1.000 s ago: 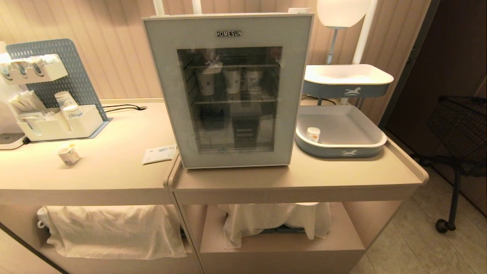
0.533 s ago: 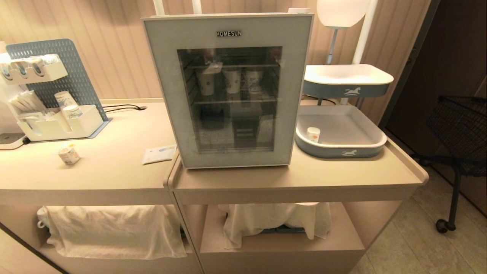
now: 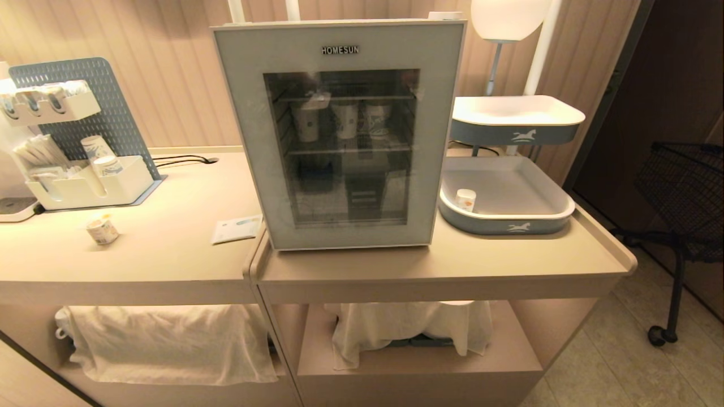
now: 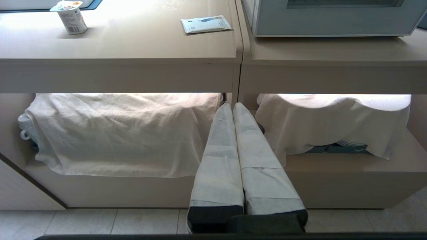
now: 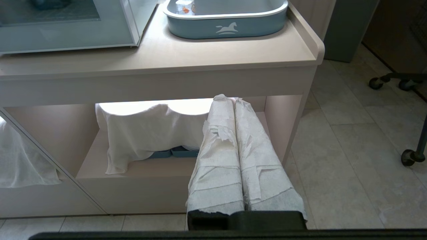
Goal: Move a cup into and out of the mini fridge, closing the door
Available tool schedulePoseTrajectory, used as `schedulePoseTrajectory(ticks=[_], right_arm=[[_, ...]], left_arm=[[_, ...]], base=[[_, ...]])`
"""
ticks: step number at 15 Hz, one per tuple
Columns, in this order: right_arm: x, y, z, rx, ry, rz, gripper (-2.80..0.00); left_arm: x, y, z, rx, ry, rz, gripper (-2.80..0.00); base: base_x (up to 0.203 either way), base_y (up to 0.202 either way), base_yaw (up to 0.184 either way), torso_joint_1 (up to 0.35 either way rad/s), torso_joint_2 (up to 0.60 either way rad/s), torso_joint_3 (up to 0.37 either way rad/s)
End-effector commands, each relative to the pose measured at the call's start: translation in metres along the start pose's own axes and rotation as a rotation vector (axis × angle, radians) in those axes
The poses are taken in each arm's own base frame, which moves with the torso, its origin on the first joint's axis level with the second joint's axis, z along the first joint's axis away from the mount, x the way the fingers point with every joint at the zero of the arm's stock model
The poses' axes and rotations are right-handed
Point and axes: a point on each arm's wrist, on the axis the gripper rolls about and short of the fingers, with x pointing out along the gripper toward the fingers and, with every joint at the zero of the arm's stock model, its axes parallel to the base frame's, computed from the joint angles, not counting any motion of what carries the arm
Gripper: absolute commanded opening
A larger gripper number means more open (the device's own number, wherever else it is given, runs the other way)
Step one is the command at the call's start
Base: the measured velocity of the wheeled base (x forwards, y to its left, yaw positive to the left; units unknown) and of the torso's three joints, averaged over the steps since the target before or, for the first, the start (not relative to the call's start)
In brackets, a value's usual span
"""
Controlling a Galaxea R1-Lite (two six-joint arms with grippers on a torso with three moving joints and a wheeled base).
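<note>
Grey-framed door (image 3: 339, 135) stands shut on the mini fridge (image 3: 447, 113) as I watch from the remote console; nothing has changed in the last second, so I judge the job not yet begun. My left gripper (image 4: 233, 108) hangs low in front of the counter, its wrapped fingers pressed together and empty; my right gripper (image 5: 230, 100) hangs the same way, closed on nothing. From the fridge, the cup (image 3: 102, 230) sits at nine o'clock, well apart on the counter (image 3: 169, 254), with a flat packet (image 3: 236, 229) between them. A plainer small cup (image 3: 466, 199) rests in the tray (image 3: 509, 226) at three o'clock. Opening the door looks like my first move.
</note>
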Motion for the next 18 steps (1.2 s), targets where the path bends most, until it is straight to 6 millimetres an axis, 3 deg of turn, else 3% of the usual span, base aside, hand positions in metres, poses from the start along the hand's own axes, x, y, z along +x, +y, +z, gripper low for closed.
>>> schedulePoseTrajectory(ticks=[1, 18], right_arm=[[0.0001, 0.0, 0.0, 0.0, 0.001, 0.0, -2.8], [0.0001, 0.0, 0.0, 0.0, 0.001, 0.0, -2.8]], left_arm=[[0.0001, 0.0, -0.0004, 0.0, 0.002, 0.001, -2.8], [0.0001, 0.0, -0.0004, 0.0, 0.002, 0.001, -2.8]], base=[[0.0, 0.0, 0.0, 0.0, 0.0, 0.0], [0.0, 0.0, 0.0, 0.0, 0.0, 0.0]])
